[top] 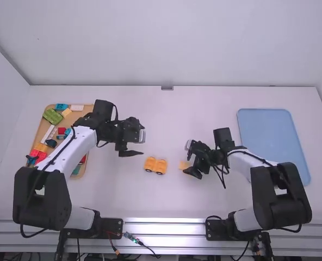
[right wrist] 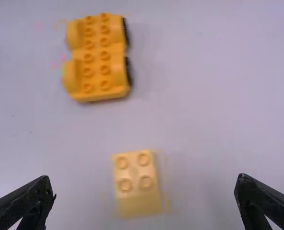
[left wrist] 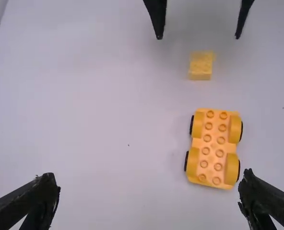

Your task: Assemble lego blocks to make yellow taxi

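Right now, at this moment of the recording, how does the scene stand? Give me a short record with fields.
left gripper: open, above the table, nothing held
right gripper: open, over the small yellow block, not gripping it
wheeled base: yellow-orange, on the table between the grippers, studs up and bare
small yellow block: four studs up, apart from the base
tan tray: at the left, holding mixed bricks
blue tray: at the right
taxi: not yet assembled

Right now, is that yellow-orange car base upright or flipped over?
Upright. The car base has its round studs facing up, with black tires along its sides.
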Action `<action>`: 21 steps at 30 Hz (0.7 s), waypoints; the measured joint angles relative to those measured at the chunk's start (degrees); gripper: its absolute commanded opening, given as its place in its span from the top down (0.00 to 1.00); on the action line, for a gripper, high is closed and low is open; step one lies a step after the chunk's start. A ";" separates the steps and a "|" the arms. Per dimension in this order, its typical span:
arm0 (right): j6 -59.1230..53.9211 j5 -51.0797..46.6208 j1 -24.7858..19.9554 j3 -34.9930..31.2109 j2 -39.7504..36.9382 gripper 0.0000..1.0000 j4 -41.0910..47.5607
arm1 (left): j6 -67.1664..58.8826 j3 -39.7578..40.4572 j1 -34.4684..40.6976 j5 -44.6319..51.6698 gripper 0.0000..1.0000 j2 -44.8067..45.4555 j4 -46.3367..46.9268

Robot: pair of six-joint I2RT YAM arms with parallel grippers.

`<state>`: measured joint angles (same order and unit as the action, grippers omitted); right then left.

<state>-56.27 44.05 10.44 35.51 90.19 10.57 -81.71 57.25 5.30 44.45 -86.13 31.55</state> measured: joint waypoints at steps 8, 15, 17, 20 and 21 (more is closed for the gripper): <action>-3.67 1.77 2.01 -4.83 0.00 0.00 -16.31 | 0.02 -7.04 0.00 2.12 0.01 -0.02 -7.48; -0.79 1.44 1.99 -10.73 0.02 0.00 -21.57 | 0.22 -7.67 0.00 2.49 0.01 0.00 -8.28; -0.68 1.40 1.99 -10.86 0.02 0.00 -21.86 | 0.22 -7.67 0.00 2.49 0.01 0.00 -8.26; -0.63 1.20 1.99 -10.88 1.38 0.00 -24.30 | 0.22 -7.65 0.00 2.49 0.01 0.00 -8.39; -0.66 1.20 1.99 -10.88 2.23 0.00 -25.07 | 0.22 -7.65 0.00 2.49 0.01 0.00 -8.44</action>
<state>-56.93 45.25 12.43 24.62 92.42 -14.50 -81.49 49.60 5.30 46.94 -86.13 23.11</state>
